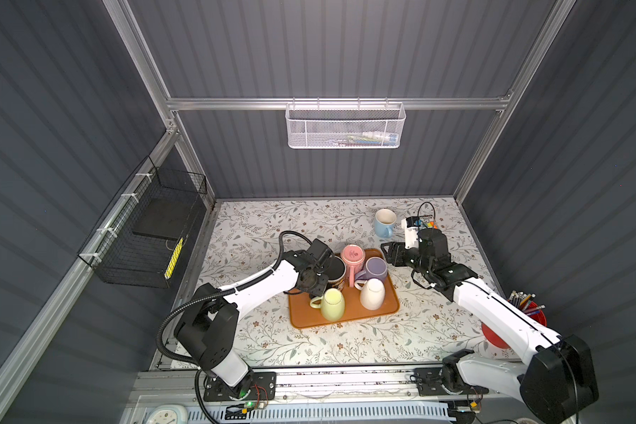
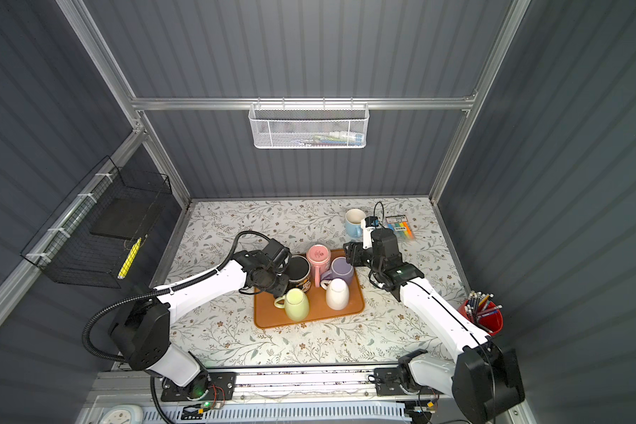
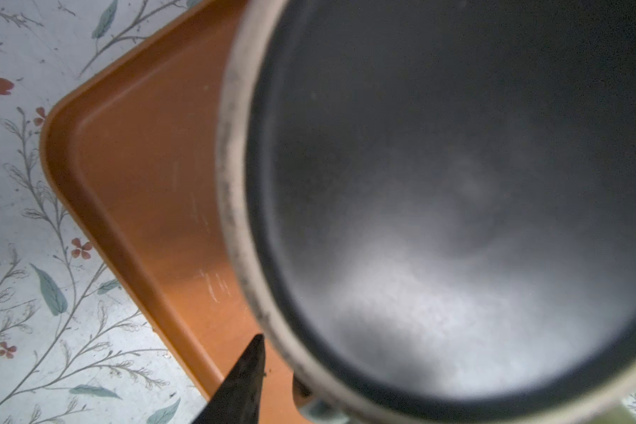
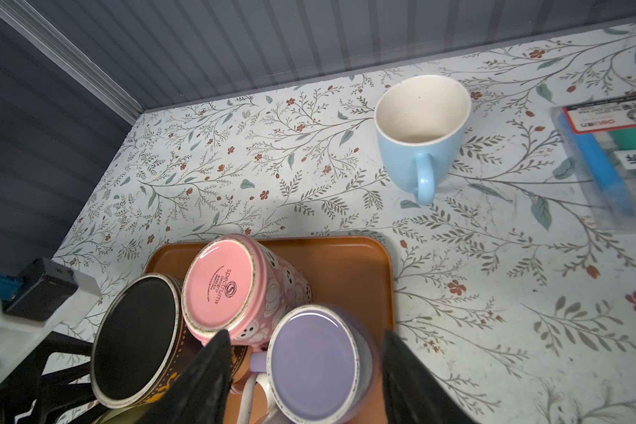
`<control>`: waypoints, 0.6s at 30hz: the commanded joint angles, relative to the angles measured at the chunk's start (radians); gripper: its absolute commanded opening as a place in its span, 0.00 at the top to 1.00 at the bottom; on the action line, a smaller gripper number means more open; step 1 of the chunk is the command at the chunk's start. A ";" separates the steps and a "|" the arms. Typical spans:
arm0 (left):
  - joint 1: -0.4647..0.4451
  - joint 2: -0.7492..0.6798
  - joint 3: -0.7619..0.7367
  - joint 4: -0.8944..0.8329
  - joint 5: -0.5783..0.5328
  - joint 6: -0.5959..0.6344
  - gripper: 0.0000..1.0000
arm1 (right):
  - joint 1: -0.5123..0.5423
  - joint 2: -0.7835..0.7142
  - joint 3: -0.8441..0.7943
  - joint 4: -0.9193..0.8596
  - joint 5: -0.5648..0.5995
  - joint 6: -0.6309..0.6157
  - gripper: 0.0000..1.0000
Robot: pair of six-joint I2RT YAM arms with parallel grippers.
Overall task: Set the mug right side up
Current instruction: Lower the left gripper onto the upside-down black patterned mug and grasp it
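Left gripper (image 1: 321,271) at upturned black mug (image 4: 136,337); jaws part open.
We find the mug base-up on the orange tray (image 1: 346,320), one finger (image 3: 248,370) beside its wall. Right gripper (image 4: 305,339) stands apart-jawed near the purple mug (image 4: 313,361).

White mesh basket (image 1: 346,126) on rear rail; black wire basket (image 1: 144,235) on left wall; red pencil cup (image 2: 487,317), marker pack (image 2: 401,225) on floral surface (image 1: 272,220).

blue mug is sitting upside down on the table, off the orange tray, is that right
Not quite: the blue mug stands right side up, with its open mouth facing up, as the right wrist view shows. It does sit on the table, off the orange tray.
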 commanded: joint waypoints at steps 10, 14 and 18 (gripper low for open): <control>-0.010 0.040 0.040 0.000 -0.039 0.019 0.66 | 0.005 0.018 -0.007 0.028 -0.012 0.008 0.36; -0.013 0.047 0.039 0.000 -0.048 0.016 0.73 | 0.005 0.016 -0.009 0.028 -0.012 0.008 0.36; -0.013 0.038 0.029 0.000 -0.062 0.008 0.79 | 0.005 0.014 -0.009 0.028 -0.013 0.008 0.36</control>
